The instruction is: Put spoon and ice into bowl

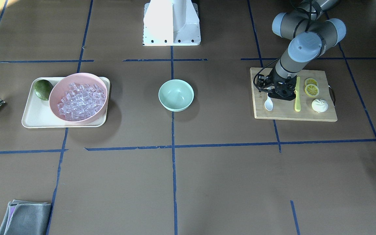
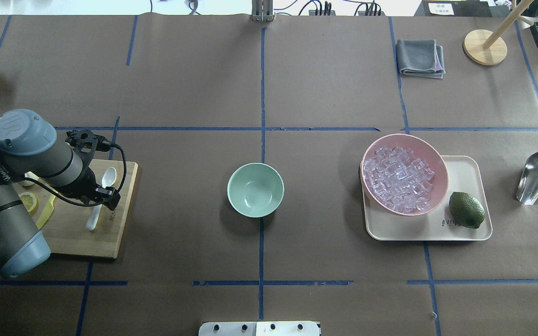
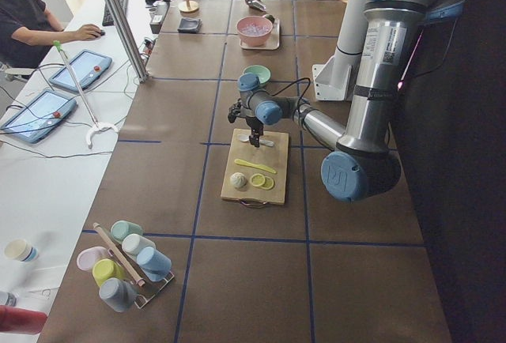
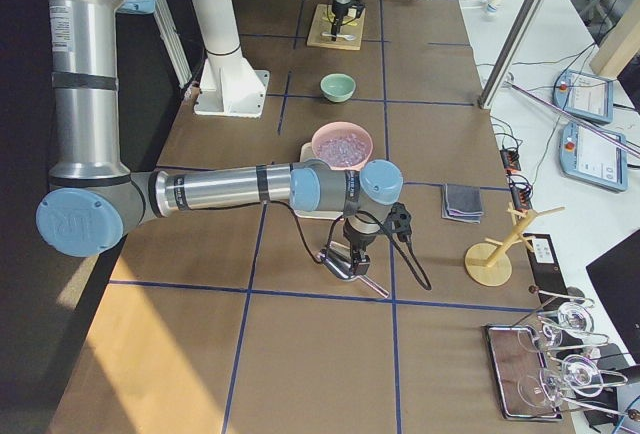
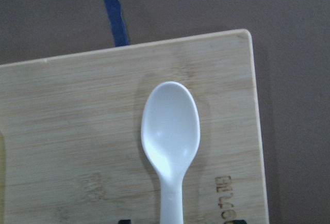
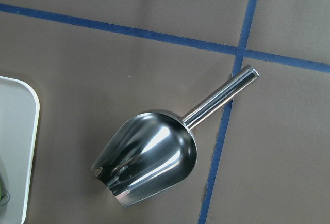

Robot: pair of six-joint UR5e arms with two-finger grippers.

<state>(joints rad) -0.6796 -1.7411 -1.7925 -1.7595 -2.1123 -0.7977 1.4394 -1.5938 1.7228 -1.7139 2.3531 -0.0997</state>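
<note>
The white spoon (image 2: 101,198) lies on the wooden cutting board (image 2: 73,233) at the table's left end, scoop pointing away from the robot. My left gripper (image 1: 274,95) hovers just over its handle. In the left wrist view the spoon (image 5: 170,141) fills the middle and two dark fingertips stand apart on either side of the handle, so the gripper is open. The mint-green bowl (image 2: 255,190) stands empty at the table's centre. The ice (image 2: 397,184) fills the pink bowl (image 2: 439,163). My right gripper (image 4: 355,249) hangs over a metal scoop (image 6: 149,157); I cannot tell whether it is open.
The pink bowl and a green avocado (image 2: 466,210) sit on a cream tray (image 2: 465,163). A yellow-green knife (image 1: 297,94), lemon slices (image 1: 311,88) and a white lump (image 1: 319,105) share the cutting board. A grey cloth (image 2: 420,57) lies at the far side.
</note>
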